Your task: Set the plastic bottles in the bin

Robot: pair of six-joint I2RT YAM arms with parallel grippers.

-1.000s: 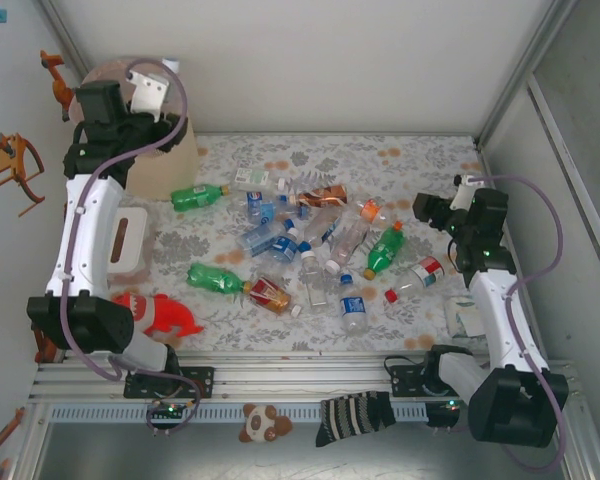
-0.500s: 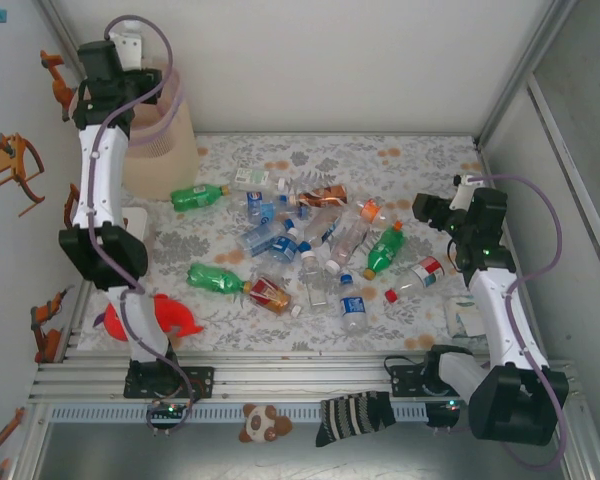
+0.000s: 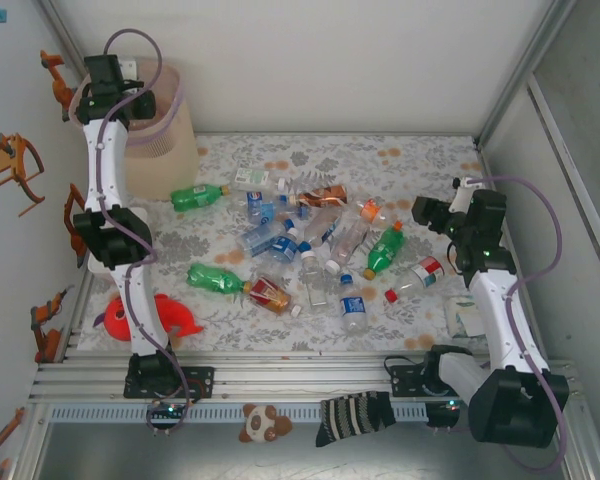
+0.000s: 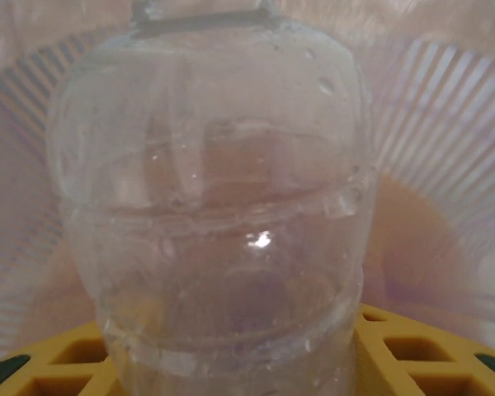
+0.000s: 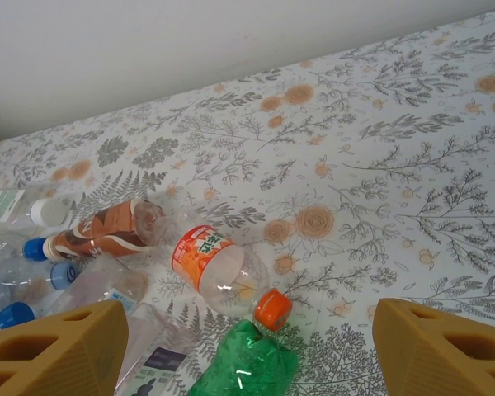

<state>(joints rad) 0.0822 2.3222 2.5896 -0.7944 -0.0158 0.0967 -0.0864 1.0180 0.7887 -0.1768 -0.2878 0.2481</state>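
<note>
Clear bottle [image 4: 214,214] is clamped in the left claw [image 3: 120,100], yellow fingers [image 4: 58,363] either side of its base. Over the last second the left arm moved sideways and lowered the wrist over the bin's mouth. The left wrist view looks past the bottle into the slotted pink bin [image 4: 445,107], so the bottle hangs above the opening, not yet dropped. My read: transport is done, release is next, and it should fall clean if the claw is centred, which I can't confirm.

Right claw [image 3: 430,212] hasn't shifted: jaws apart, empty, hovering near an orange-label bottle [image 5: 210,260] and a green bottle [image 5: 243,363]. Remaining bottles [image 3: 310,245] lie where they were, scattered mid-surface [image 3: 420,160], one green bottle right beside the bin. Most of the task is left
</note>
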